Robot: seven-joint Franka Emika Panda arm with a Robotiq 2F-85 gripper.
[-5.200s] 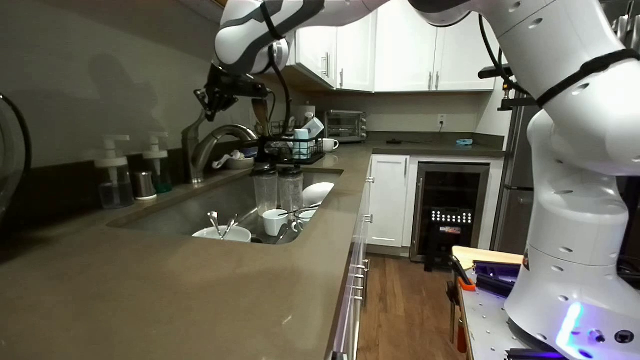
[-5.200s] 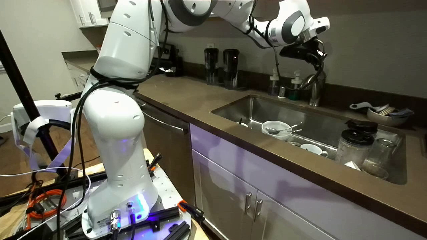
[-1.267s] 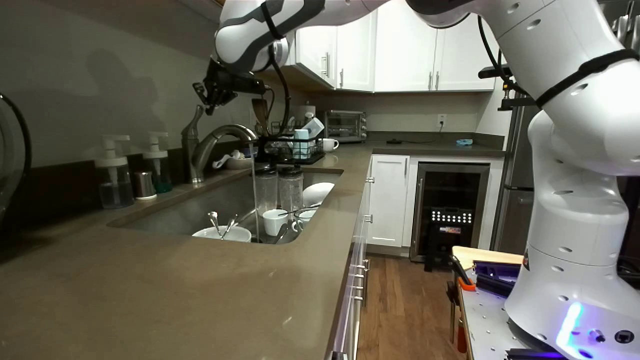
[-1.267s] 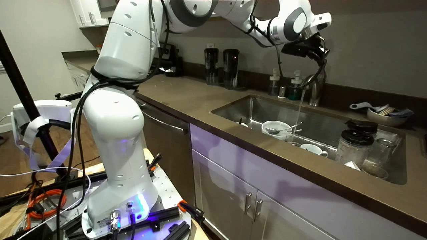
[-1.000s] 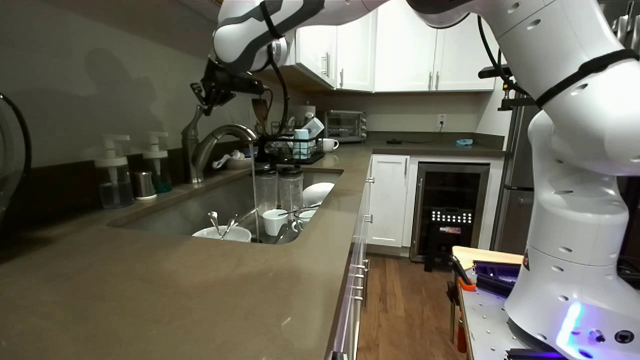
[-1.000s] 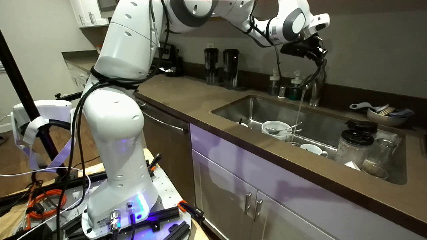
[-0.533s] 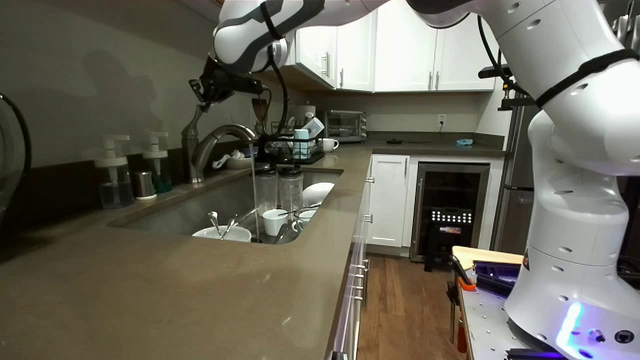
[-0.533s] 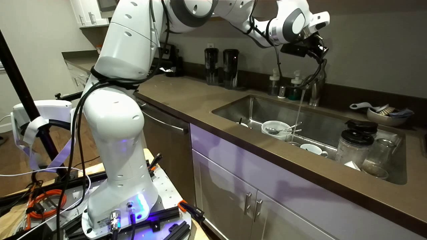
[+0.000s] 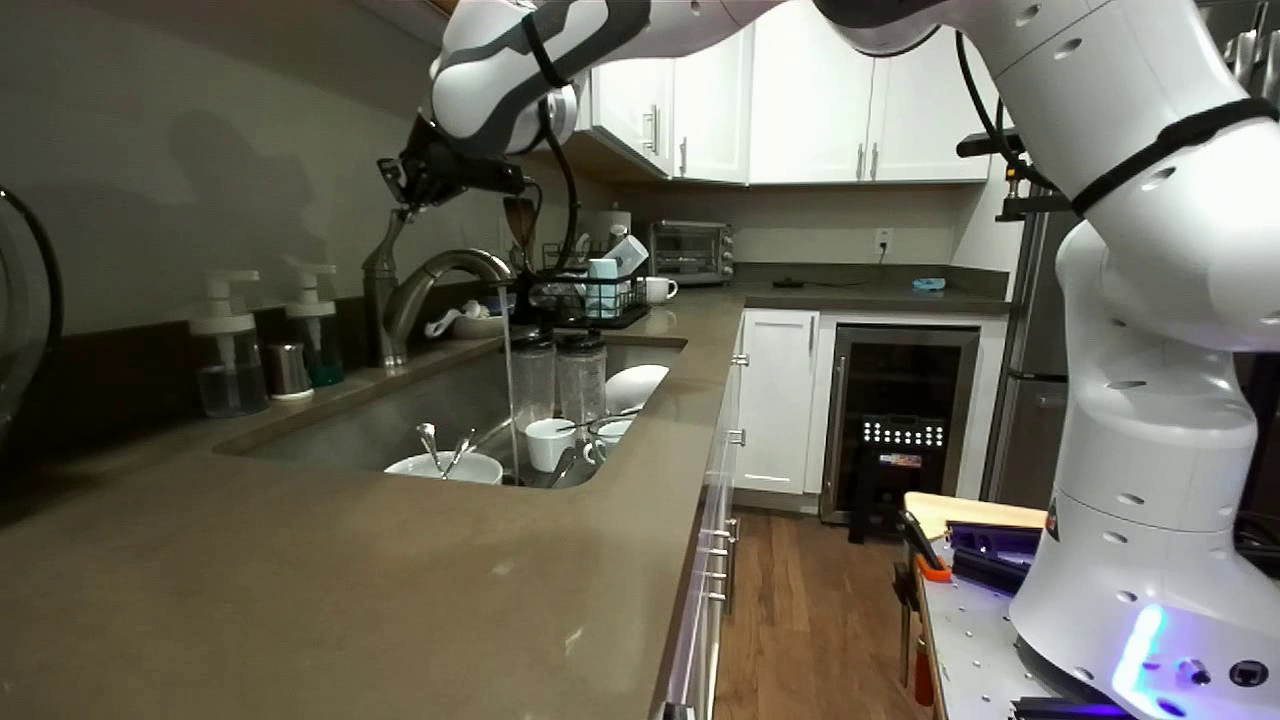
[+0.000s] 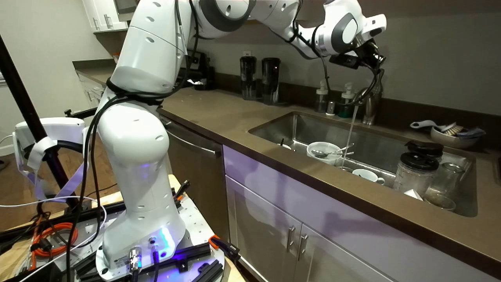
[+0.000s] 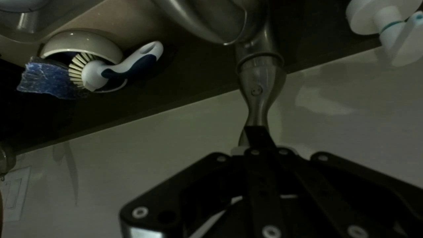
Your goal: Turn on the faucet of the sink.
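1. The faucet (image 9: 410, 296) stands at the back edge of the sink (image 10: 332, 133), its lever (image 11: 260, 99) reaching up to the gripper (image 11: 258, 134); a thin stream of water (image 9: 509, 380) drops from it, coming down between the white bowl (image 10: 328, 146) and a white mug (image 10: 368, 175).
2. The gripper's jaws are pressed together, with nothing that I can make out caught between them; in the wrist view they cover the lever's upper end; in an exterior view they sit right at its tip, though I couldn't swear that they touch.
3. To my eye the step in hand is the push on the lever, and it seems to have done its work; with water running, I'd call the faucet on and the task as good as finished.
4. The next move calls for a gentle retreat, clear of the lever; a careless drag could cut the flow; should more water be wanted, a slight nudge ought to do.
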